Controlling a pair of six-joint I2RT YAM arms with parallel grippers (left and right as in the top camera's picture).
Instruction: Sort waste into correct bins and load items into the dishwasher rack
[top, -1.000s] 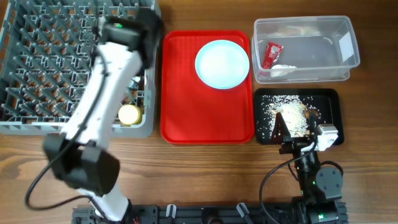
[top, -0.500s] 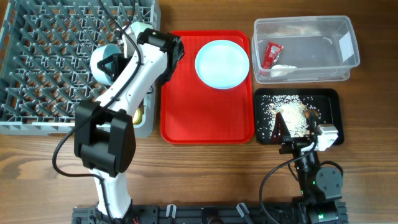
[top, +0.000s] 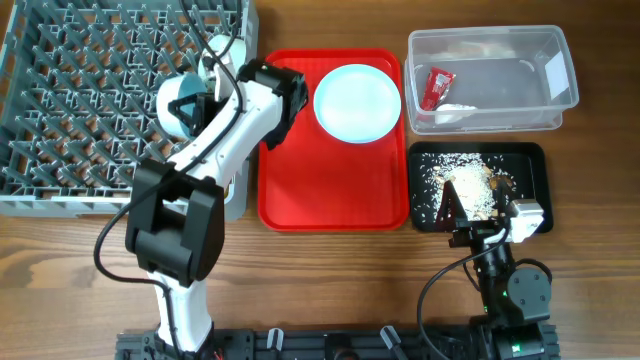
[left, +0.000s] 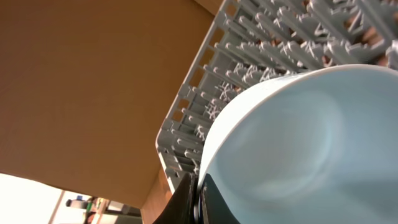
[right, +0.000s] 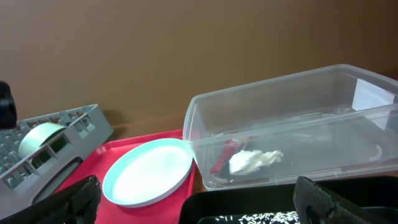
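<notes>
My left gripper (top: 203, 98) is shut on the rim of a pale bowl (top: 178, 104) and holds it tilted over the right side of the grey dishwasher rack (top: 80, 100). In the left wrist view the bowl (left: 298, 143) fills the lower right of the frame, pinched by the jaws (left: 198, 200). The pale blue plate (top: 357, 103) lies on the red serving tray (top: 300, 190). The clear tub (top: 545, 60) holds the red wrapper (top: 437, 88) and white scrap (top: 455, 113). Crumbs (top: 470, 185) lie in the black tray (top: 530, 165). My right gripper (right: 205, 208) is open and empty near that tray's front edge.
The right wrist view shows the plate (right: 149, 174), the tub (right: 298, 118) and the rack's corner (right: 87, 127). The left arm's white links cross the rack's front right corner and hide the yellow cup. Bare wooden table (top: 330, 290) lies in front.
The left arm has swung from the rack's far right side toward the red tray, and the bowl in its grip has come into view and shifted slightly right. The right arm has not moved.
</notes>
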